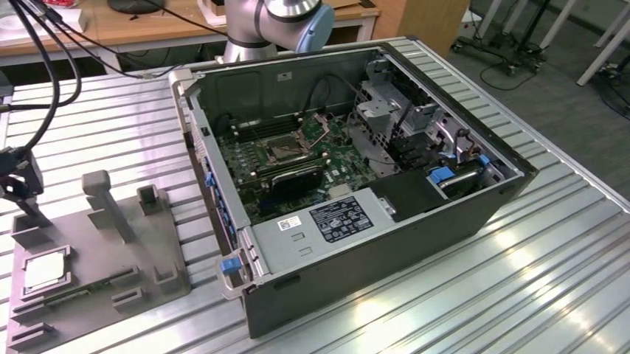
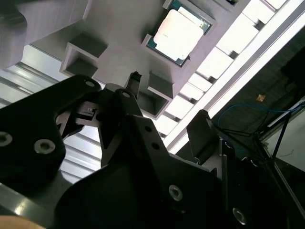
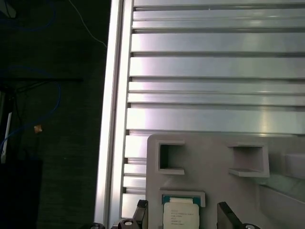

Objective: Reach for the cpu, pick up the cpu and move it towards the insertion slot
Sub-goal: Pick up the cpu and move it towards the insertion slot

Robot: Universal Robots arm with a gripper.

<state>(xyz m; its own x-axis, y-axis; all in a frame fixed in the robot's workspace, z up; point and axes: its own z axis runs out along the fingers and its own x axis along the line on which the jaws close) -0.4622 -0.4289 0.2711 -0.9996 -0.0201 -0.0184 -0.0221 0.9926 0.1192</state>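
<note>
A ribbed aluminium table [image 1: 532, 287] of long parallel slats spans the exterior view from the left edge to the lower right corner. An open black computer case [image 1: 414, 236] lies on its side across the centre of the frame, resting directly on the slats. A grey plastic tray [image 1: 94, 254] sits on the table in the lower left of the frame, just beside the case. In the first wrist view the tray [image 3: 209, 157] lies on the bright slats close to the table's edge rail [image 3: 114, 95].
</note>
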